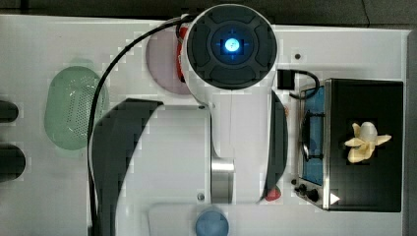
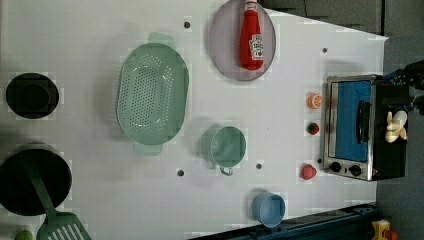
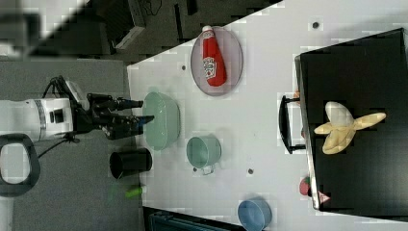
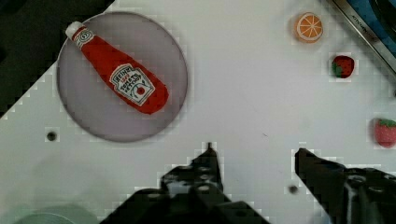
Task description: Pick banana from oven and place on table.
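Observation:
The pale-yellow, partly peeled banana (image 1: pixel 365 142) (image 2: pixel 396 126) (image 3: pixel 342 127) lies on the black top of the oven (image 1: pixel 364 98) (image 2: pixel 350 127) (image 3: pixel 356 72), with its peel flaps splayed. The oven's blue glass door is closed. The oven stands at the top view's right on the white table (image 1: pixel 49 39) (image 2: pixel 290 100) (image 3: pixel 260 106). My gripper (image 4: pixel 254 151) (image 3: pixel 144 110) is open and holds nothing. It hangs high above the table (image 4: pixel 243 93), far from the banana, looking down between the plate and the oven's corner (image 4: pixel 369 18).
A ketchup bottle (image 4: pixel 119 70) lies on a round grey-purple plate (image 4: pixel 88 126). An orange slice (image 4: pixel 309 27) and strawberries (image 4: pixel 344 66) sit in front of the oven. A green colander (image 2: pixel 151 94), green cup (image 2: pixel 227 146), blue cup (image 2: pixel 268 208) and black pot (image 2: pixel 32 95) stand on the table.

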Robot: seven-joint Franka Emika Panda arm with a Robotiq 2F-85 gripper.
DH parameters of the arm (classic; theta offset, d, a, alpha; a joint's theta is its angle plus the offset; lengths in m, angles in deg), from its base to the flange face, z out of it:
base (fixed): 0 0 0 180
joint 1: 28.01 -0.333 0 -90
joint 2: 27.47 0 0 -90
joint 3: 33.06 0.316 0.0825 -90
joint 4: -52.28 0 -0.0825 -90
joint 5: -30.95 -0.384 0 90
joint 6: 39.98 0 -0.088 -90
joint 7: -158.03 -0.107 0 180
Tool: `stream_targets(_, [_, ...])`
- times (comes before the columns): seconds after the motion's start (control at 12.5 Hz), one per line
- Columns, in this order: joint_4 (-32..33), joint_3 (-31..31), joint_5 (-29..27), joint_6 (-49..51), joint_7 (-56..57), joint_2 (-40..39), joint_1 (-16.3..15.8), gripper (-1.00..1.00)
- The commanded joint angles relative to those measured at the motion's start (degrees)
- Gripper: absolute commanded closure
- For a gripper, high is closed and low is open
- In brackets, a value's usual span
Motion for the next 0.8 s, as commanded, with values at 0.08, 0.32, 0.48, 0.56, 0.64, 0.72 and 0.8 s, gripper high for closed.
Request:
stream_targets(0.08, [6.26, -2.87, 0.30, 11.85, -4.44, 18.80, 2.28, -0.59])
stream_targets(0.32, [6.31, -3.21, 0.32, 11.72, -4.44, 18.67, 2.33, -1.00])
stream_targets(0.48, [6.29, -4.84, 0.39, 11.54, -4.42, 18.09, 2.45, -1.00])
stream_targets(0.56, [6.28, -6.19, 0.54, 10.84, -4.39, 17.55, 2.65, -1.00])
stream_targets(0.64, [6.21, -7.85, 0.58, 9.57, -4.07, 16.82, 2.92, -1.00])
stream_targets(0.72, [6.19, -9.87, 0.84, 7.93, -3.14, 15.97, 3.24, -1.00])
stream_targets(0.8, [6.19, -12.17, 1.23, 6.63, -1.21, 14.99, 3.53, -1.00])
